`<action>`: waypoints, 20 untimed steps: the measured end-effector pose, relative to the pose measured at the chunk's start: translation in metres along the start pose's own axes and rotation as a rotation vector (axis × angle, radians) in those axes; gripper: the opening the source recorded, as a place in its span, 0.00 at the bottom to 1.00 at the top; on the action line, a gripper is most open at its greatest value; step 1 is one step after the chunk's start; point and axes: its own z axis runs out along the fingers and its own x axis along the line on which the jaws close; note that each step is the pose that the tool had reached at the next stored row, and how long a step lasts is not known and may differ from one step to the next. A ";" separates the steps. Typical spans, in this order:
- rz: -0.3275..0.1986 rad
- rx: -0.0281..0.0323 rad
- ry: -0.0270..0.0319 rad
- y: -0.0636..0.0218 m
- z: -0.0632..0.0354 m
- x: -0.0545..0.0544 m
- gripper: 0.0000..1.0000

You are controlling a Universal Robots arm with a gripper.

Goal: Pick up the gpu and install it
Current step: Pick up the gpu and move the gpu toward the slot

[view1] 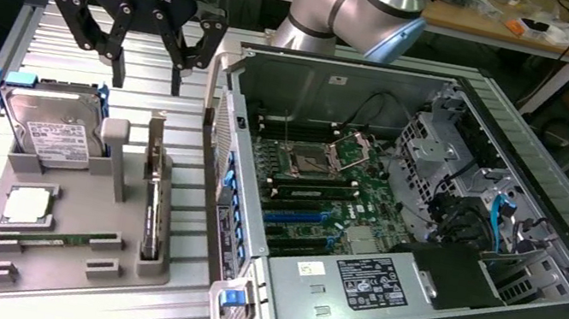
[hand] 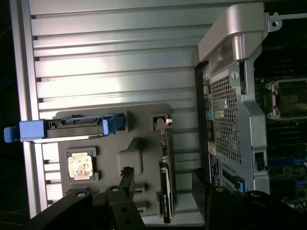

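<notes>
Just beneath the wide, empty claw, the gpu on edge.

A grey tray lies on a ribbed metal table. A hard drive with blue clips stands along one edge of the tray. A square chip sits in a recess near it. The gpu stands on its edge in a slot along the tray's side nearest a computer case. The open case shows a perforated panel and a processor socket. The gripper has its dark fingers spread wide, with the gpu seen between them.
</notes>
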 end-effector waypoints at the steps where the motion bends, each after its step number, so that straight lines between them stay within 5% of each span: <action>1: 0.000 -0.0001 -0.0001 0.0000 0.0001 0.000 0.60; 20: 0.000 -0.0001 -0.0001 -0.0005 0.0074 -0.003 0.60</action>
